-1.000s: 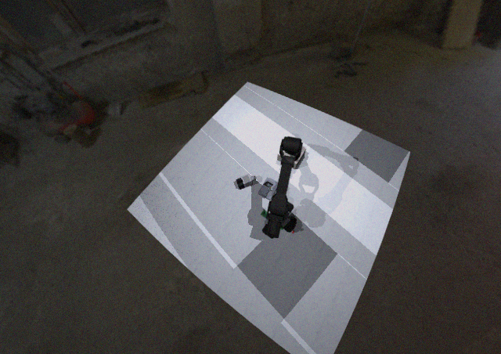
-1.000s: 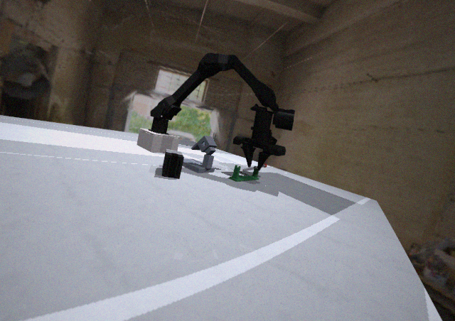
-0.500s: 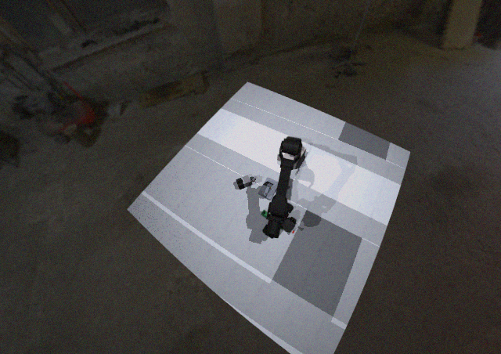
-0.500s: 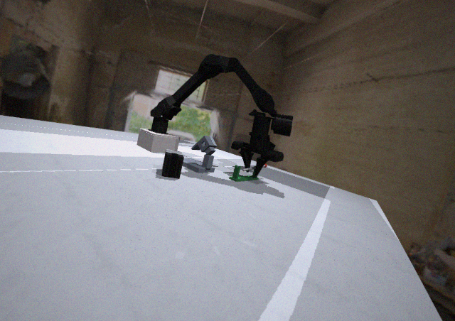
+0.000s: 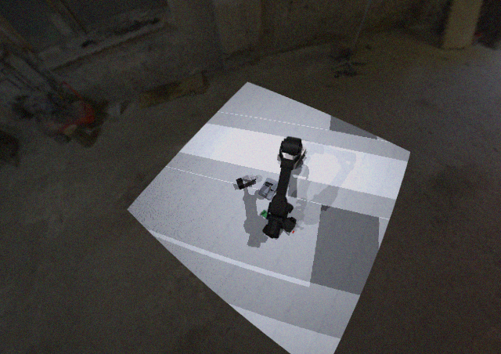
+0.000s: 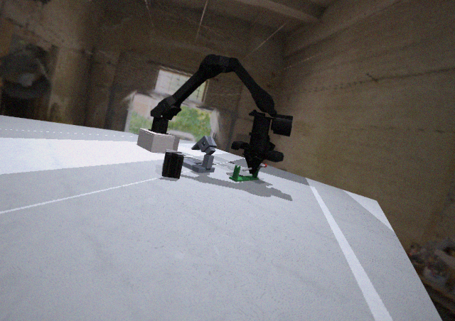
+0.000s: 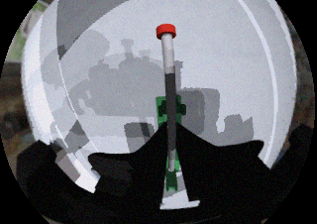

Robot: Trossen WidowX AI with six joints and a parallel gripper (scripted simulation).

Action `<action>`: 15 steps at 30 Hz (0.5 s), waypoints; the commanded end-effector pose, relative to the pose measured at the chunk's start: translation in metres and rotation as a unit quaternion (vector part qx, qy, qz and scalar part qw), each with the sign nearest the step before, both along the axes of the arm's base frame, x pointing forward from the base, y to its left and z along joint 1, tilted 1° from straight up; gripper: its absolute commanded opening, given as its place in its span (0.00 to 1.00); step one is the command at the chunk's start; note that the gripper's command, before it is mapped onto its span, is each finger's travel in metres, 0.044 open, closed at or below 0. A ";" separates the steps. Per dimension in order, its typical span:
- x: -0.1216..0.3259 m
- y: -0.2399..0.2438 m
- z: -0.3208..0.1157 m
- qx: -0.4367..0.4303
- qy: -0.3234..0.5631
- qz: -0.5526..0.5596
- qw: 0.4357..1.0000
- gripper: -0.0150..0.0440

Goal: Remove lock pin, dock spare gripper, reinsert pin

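Note:
A pale pin [image 7: 168, 56] [image 6: 265, 165] [image 5: 293, 232] with a red head [image 7: 165, 31] lies along a green rack [image 6: 240, 179] [image 5: 264, 213] [image 7: 159, 105], at the height of its posts; whether it rests on them I cannot tell. My gripper [image 6: 252, 171] [image 7: 169, 125] points down over the rack and is shut on the pin's shaft. The grey mount [image 6: 200, 168] [image 5: 267, 189] stands beside the rack, its tilted block raised on a post; its socket is too small to make out. The spare gripper, a dark block [image 6: 172, 164] [image 5: 244, 182], stands on the mount's other side, away from my fingers.
The arm's pale base box [image 6: 156, 141] stands behind the mount. The arm arches high over the table from there. The rack's green posts rise close beside my fingertips. Shadows of the arm fall across the table.

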State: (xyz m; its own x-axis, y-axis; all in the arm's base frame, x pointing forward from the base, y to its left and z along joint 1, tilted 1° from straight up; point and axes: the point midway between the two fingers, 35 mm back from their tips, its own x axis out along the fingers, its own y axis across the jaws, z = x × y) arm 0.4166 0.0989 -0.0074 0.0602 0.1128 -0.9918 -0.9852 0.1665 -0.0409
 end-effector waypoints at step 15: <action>-0.004 0.000 0.024 -0.002 0.008 0.000 1.000 0.25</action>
